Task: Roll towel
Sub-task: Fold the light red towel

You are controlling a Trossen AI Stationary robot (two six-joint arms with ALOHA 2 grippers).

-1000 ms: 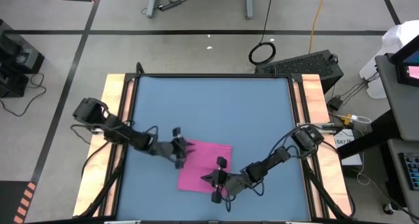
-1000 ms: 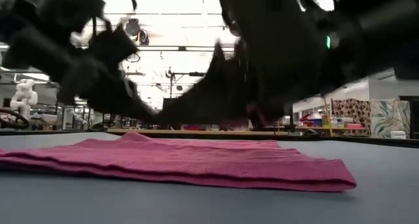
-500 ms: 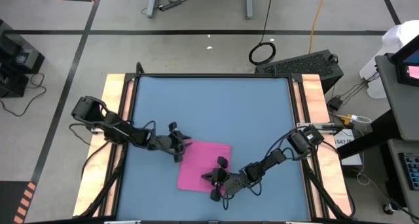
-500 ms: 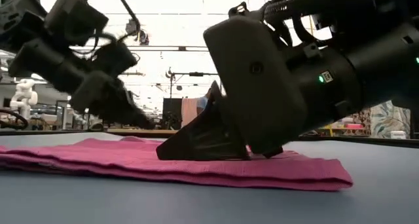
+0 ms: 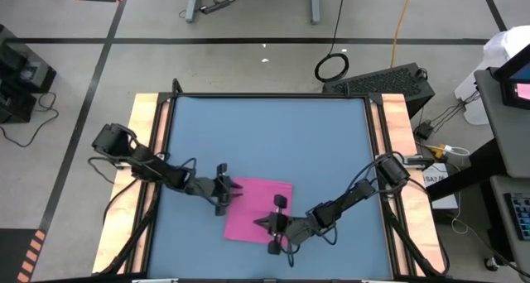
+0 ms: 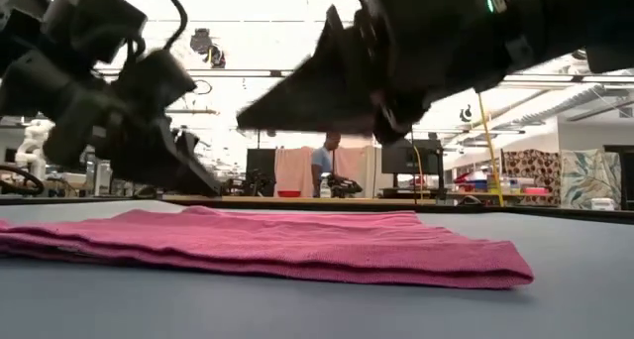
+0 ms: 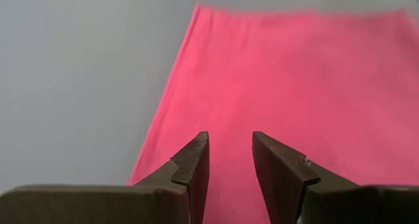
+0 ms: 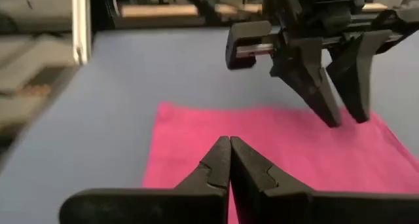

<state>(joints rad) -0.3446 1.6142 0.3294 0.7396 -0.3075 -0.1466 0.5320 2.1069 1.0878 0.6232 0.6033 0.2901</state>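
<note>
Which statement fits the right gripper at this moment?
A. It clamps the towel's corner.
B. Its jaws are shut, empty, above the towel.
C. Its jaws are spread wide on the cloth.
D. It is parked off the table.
B: the right gripper shows its jaws pressed together with nothing between, clear above the flat towel.

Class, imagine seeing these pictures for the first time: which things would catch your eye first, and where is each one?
The magenta towel stands out, lying flat on the blue table near its front edge. The left gripper hovers at the towel's left edge, slightly open; the right gripper, shut, hangs above its front edge.
</note>
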